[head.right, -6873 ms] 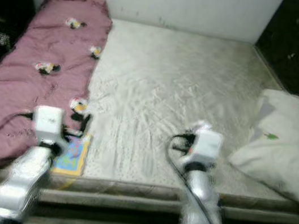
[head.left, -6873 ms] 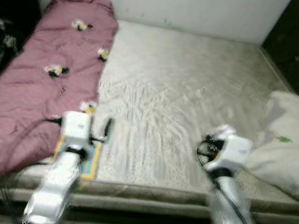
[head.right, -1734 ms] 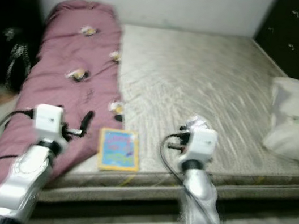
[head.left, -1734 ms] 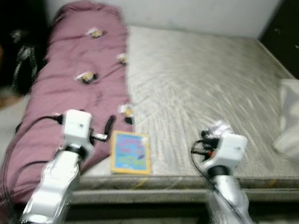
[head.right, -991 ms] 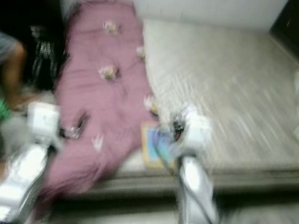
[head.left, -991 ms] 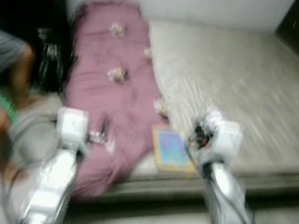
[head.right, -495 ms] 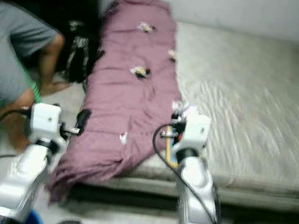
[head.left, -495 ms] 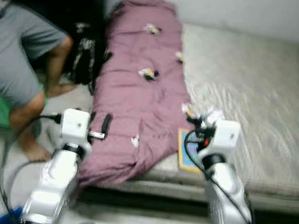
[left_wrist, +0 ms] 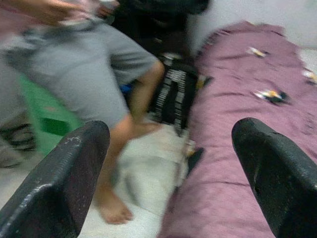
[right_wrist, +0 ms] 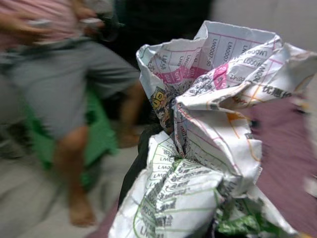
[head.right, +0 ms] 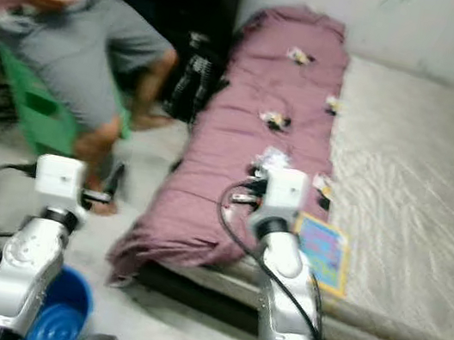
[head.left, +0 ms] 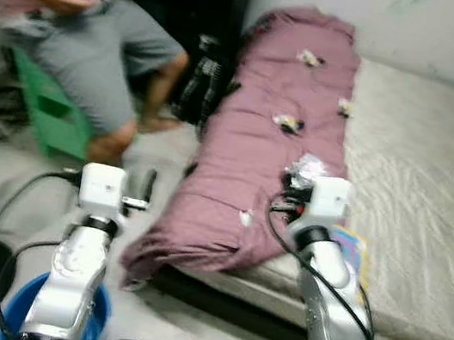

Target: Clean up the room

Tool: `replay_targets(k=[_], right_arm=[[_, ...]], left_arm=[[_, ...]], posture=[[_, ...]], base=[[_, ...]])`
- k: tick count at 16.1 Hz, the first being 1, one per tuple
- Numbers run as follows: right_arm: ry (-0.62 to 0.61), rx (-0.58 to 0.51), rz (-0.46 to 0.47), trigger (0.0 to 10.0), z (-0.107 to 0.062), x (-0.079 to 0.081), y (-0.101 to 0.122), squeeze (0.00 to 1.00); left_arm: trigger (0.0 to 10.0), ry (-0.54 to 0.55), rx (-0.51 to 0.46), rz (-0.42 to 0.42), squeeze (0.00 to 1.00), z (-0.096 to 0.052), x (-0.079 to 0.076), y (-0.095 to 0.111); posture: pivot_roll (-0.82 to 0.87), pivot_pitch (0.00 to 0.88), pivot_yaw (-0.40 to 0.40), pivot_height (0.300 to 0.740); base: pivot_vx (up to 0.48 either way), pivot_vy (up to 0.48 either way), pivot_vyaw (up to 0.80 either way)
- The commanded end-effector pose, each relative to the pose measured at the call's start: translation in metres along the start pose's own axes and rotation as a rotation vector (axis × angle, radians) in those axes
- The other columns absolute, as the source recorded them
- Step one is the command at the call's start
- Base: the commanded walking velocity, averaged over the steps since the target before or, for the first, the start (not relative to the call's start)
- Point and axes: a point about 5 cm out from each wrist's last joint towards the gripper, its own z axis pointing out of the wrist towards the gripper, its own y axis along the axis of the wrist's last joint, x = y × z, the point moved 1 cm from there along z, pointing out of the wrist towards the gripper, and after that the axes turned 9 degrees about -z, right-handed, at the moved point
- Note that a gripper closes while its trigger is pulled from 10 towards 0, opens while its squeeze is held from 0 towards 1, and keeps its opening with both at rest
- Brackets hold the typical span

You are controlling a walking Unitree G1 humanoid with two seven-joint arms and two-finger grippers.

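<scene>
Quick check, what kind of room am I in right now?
Most likely a bedroom: a bare mattress with a purple quilt bunched along its edge, and a person seated beside it on a green stool.

My right gripper (right_wrist: 198, 198) has a wad of crumpled paper (right_wrist: 213, 124) in it, thin printed stuff, matt and full of sharp creases. My left gripper's fingers (left_wrist: 54, 183) look like rough, grainy black plastic. Arms (head.left: 76, 267) are smooth silvery metal with a soft sheen. The purple blanket (head.left: 271, 169) at 12 o'clock is soft matt cloth. The mattress (head.left: 429, 213) has a quilted, slightly shiny fabric. The blue tub (head.right: 59, 312) looks like glossy plastic.
</scene>
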Motion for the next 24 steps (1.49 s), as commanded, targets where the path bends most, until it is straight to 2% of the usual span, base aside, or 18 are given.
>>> replay_targets(k=[1, 5, 11, 14, 16, 20, 22, 23, 24], right_arm=[[-0.021, 0.004, -0.016, 10.0, -0.002, -0.009, -0.001, 0.00], [-0.026, -0.005, -0.020, 10.0, -0.002, -0.009, 0.000, 0.00], [-0.014, -0.007, -0.023, 10.0, -0.002, -0.007, -0.001, 0.00], [0.014, -0.005, -0.027, 10.0, 0.001, -0.001, -0.003, 0.00], [0.032, -0.011, -0.071, 10.0, 0.001, -0.001, -0.006, 0.00], [-0.028, 0.036, -0.124, 10.0, -0.015, -0.034, -0.023, 0.00], [-0.033, 0.039, -0.136, 10.0, -0.017, -0.039, -0.025, 0.00], [0.013, 0.035, -0.187, 10.0, -0.018, -0.036, -0.025, 0.00], [0.023, 0.033, -0.198, 10.0, -0.018, -0.034, -0.024, 0.00]], left_arm=[[10.0, -0.021, 0.001, -0.001, 0.00, 0.000, -0.006, 0.000], [10.0, -0.015, 0.007, 0.021, 0.00, -0.002, 0.001, -0.002], [10.0, -0.013, -0.001, 0.024, 0.00, -0.002, 0.000, -0.001], [10.0, 0.014, -0.006, 0.033, 0.00, -0.005, 0.006, -0.002], [10.0, 0.037, -0.008, 0.068, 0.00, -0.011, 0.014, -0.004], [10.0, 0.099, 0.039, 0.168, 0.00, -0.032, 0.054, -0.016], [10.0, 0.122, 0.037, 0.172, 0.00, -0.031, 0.059, -0.016], [10.0, 0.129, 0.028, 0.173, 0.00, -0.026, 0.059, -0.013], [10.0, 0.129, 0.026, 0.173, 0.00, -0.025, 0.059, -0.012]], posture=[[-0.04, 0.000, -0.018, 0.740], [-0.04, 0.000, -0.010, 0.740], [-0.03, 0.000, -0.013, 0.740], [-0.01, 0.000, -0.024, 0.740], [0.00, 0.000, -0.024, 0.740], [0.03, 0.000, -0.015, 0.740], [0.03, 0.000, -0.014, 0.740], [0.01, 0.000, -0.006, 0.740], [0.01, 0.000, -0.006, 0.740]], base=[[0.000, 0.000, 0.80], [0.000, 0.000, 0.80], [0.000, 0.000, 0.80], [0.000, 0.000, 0.80], [0.000, 0.000, 0.80], [0.000, 0.000, 0.80], [0.000, 0.000, 0.68], [0.000, 0.000, 0.00], [0.000, 0.000, 0.00]])
